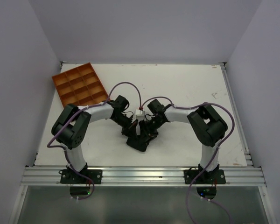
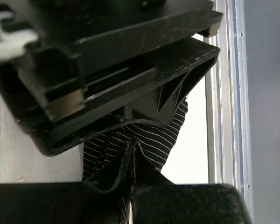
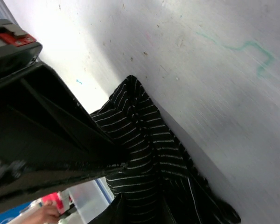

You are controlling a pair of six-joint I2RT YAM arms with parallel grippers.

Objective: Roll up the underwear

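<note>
Now, striped underwear [image 2: 154,140] in left hand [image 2: 130,184].

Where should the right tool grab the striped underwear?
Likely the free pointed corner of the black pinstriped fabric underwear, lying flat on the white table; come in from the bare-table side. Elsewhere it bunches into folds, and the shut left tool crowds it.

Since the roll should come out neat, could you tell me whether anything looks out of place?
The underwear is bunched into uneven ridges rather than a tidy roll, pinched between the left fingers. The orange tray at the far left sits skewed to the table edges.
</note>
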